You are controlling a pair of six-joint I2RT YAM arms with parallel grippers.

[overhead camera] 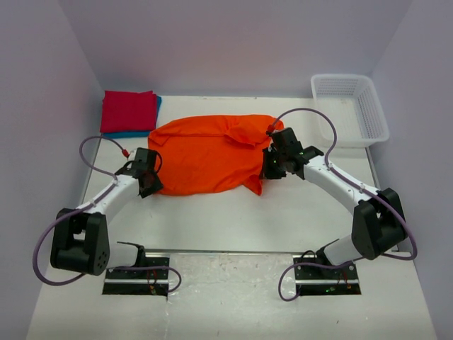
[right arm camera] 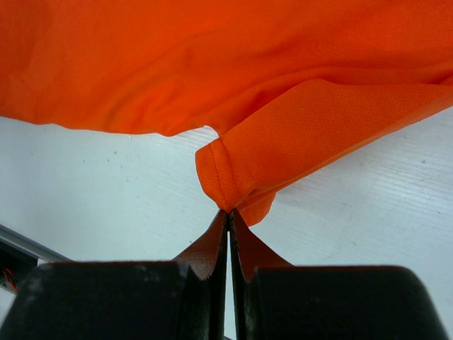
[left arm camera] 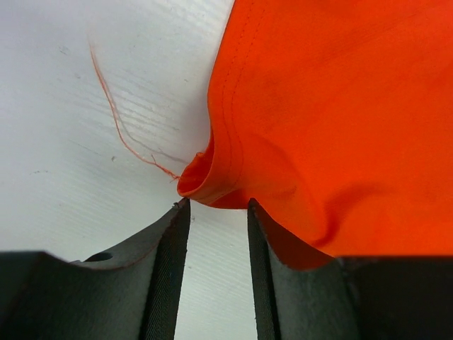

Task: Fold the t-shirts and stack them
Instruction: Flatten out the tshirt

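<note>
White tabletop carries the orange tee; the right gripper pinches its hem tight, the left gripper stands half-parted at another corner.

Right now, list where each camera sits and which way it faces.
Top external: above and behind the robot, looking down on the table; left arm and right arm whole, orange tee between them.
Left wrist: on the left arm, looking along its open left gripper at the tee's hem.
Right wrist: on the right arm, looking along the right gripper, shut on a tee corner.
Shared: all three show the orange tee; both wrist views show table under it.
</note>
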